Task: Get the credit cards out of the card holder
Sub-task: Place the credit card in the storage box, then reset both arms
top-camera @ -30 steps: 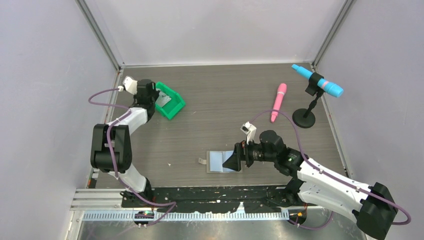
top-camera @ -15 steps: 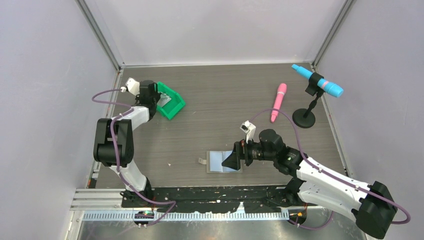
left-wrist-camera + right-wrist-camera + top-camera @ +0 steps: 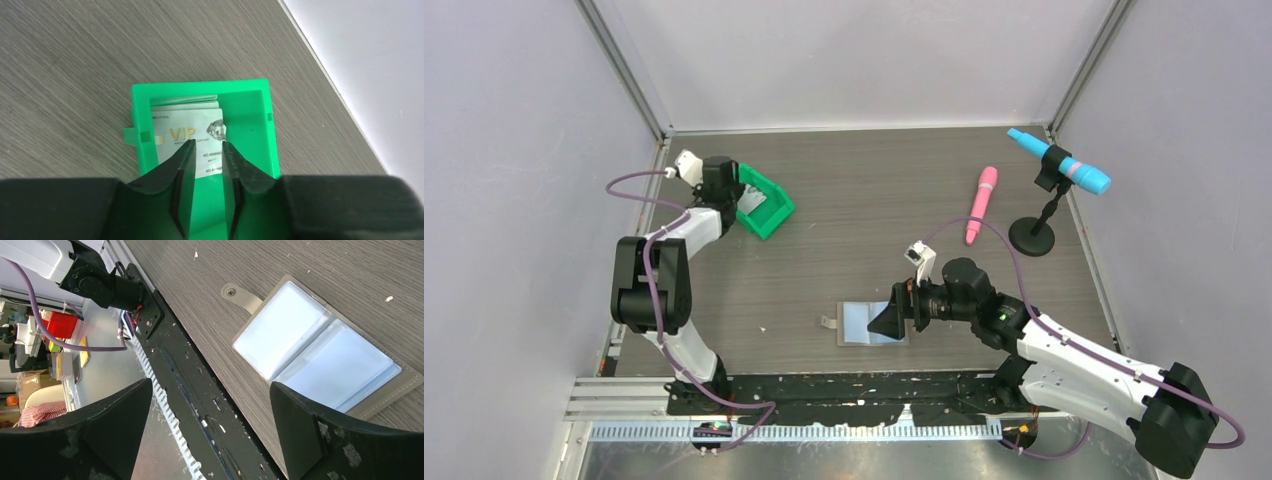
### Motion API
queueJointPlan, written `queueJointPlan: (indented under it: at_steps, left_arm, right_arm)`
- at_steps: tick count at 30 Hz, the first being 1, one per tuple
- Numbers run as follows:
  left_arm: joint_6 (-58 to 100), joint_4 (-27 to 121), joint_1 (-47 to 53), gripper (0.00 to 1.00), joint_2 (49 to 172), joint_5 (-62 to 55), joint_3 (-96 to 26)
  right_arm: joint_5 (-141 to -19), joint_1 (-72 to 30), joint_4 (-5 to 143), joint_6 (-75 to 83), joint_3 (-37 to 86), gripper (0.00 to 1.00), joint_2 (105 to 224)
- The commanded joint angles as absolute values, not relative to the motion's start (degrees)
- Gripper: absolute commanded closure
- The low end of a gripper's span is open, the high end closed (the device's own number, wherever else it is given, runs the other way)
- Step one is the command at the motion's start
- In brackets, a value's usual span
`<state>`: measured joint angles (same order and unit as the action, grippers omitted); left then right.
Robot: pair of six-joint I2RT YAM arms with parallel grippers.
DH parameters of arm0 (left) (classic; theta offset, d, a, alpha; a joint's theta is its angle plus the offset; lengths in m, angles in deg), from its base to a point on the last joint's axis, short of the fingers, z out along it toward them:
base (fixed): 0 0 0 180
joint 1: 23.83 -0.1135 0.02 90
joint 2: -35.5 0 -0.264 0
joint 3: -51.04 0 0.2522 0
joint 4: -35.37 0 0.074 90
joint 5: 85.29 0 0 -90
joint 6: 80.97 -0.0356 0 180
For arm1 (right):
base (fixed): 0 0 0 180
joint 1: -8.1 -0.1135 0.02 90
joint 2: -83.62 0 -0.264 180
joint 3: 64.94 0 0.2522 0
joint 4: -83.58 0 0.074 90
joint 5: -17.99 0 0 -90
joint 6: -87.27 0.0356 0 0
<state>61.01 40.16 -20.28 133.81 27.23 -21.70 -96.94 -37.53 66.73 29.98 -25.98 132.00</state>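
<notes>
**Card holder** (image 3: 862, 323): lies open and flat on the desk (image 3: 874, 200), near its front edge. The right wrist view shows two pale-blue pockets (image 3: 310, 352) and a grey tab (image 3: 241, 295) at the far corner. Whether a card is left inside cannot be told. From above, its right part is covered by the right gripper.

**Credit cards** (image 3: 187, 131): lie face up in the green bin (image 3: 200, 88) at the far left of the desk, well apart from the card holder. The top card reads "VIP". The edge of another card shows beyond it, but the number of cards cannot be told. Their near ends are hidden behind the fingers (image 3: 182, 170).

**Left gripper** (image 3: 208, 148): hangs over the bin. Its jaws are parted by a narrow gap and nothing is pinched between them. From above, its fingers are hidden under the wrist.

**Right gripper** (image 3: 210, 390): spread wide and released, well above the card holder's near right side and holding nothing.

**Other items:**
- Pink pen (image 3: 980, 203), lying far right.
- Blue microphone-shaped object (image 3: 1060, 161), on a black stand (image 3: 1032, 236) beside the pen.
</notes>
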Motion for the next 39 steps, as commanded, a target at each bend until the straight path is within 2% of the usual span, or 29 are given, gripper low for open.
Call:
queueJointPlan:
  at_steps: [1, 6, 11, 17, 23, 26, 30, 34, 39]
  left_arm:
    - [58.97, 44.01, -20.73, 0.69, 129.85, 29.63, -24.59]
    - [56.59, 54.07, -20.72, 0.64, 125.63, 27.13, -28.44]
    - [53.93, 60.64, -20.71, 0.62, 118.31, 19.1, -28.25]
    - [49.62, 64.58, -20.4, 0.61, 109.17, 2.86, -22.78]
    - [46.29, 69.07, -15.89, 0.6, 101.59, -7.2, -13.92]
    - [45.03, 71.21, -10.39, 0.56, 98.54, -8.71, -9.55]
    - [44.38, 72.95, -4.63, 0.55, 95.53, -11.13, -3.7]
    - [44.03, 73.92, -3.62, 0.55, 89.83, -12.44, 1.58]
    - [41.85, 79.08, -3.61, 0.52, 80.54, -7.81, 3.89]
  right_arm:
    - [-96.25, -37.19, 67.39, 30.22, -23.0, 0.04, 131.1]
    - [-94.23, -37.1, 63.82, 29.26, -21.6, 0.04, 129.77]
    - [-89.62, -36.99, 59.57, 29.07, -19.74, 0.05, 129.16]
    - [-82.08, -36.99, 55.2, 32.04, -18.86, 0.05, 129.21]
    - [-78.04, -36.99, 55.02, 36.62, -20.38, 0.03, 130.43]
    - [-77.4, -37.22, 55.21, 38.51, -20.45, 0.0, 132.55]
    - [-73.85, -40.06, 55.8, 42.06, -19.61, 0.06, 136.85]
    - [-64.64, -46.26, 54.77, 45.0, -16.81, 0.08, 141.41]
    - [-54.84, -53.63, 52.46, 48.47, -12.47, 0.07, 149.01]
